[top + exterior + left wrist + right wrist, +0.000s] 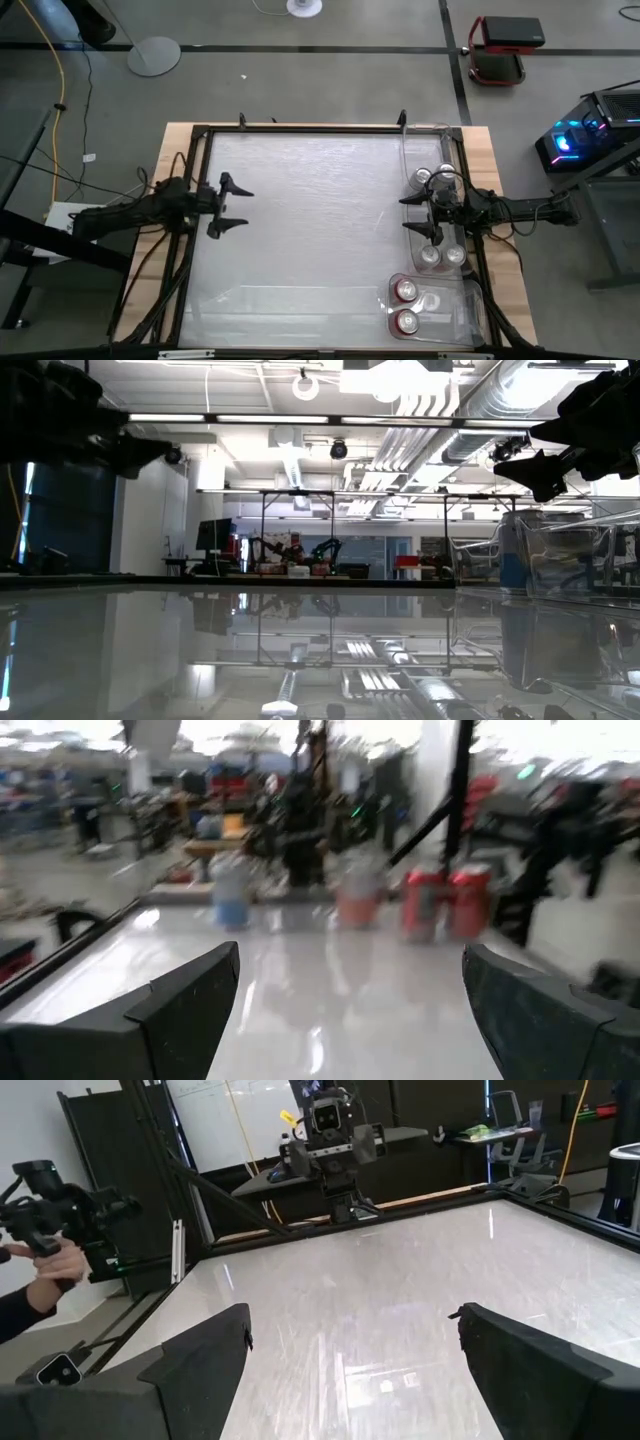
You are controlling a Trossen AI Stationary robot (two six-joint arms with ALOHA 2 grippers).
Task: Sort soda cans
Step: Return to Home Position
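Six soda cans (430, 256) are showing in the high view, all standing upright inside two clear bins on the right side of the desk (300, 200). Four are sitting in the top clear bin (403, 150). Two of these are side by side at its upper end, one partly behind the right arm's cable, and two are just beside each other at its lower end. From above these four are showing only round silver tops. In the low view a blue-and-white body is showing through the bin wall.

The other two cans are sitting in the bottom clear bin (476, 312), one above the other against its left wall, each showing a red rim around a silver top. A pale patch is lying beside them, and I cannot tell what it is. The blurred left wrist view is showing red bodies and one blue-and-white body across the desk.

The right end effector (410, 214) is hovering over the top clear bin between the two pairs of cans, its fingers spread wide and gripping nothing. The left end effector (242, 207) is hovering over the desk's left side, well apart from the bins, equally wide open and empty.

In the right wrist view, one person's hand (45, 1270) is holding a dark handheld device beyond the desk.
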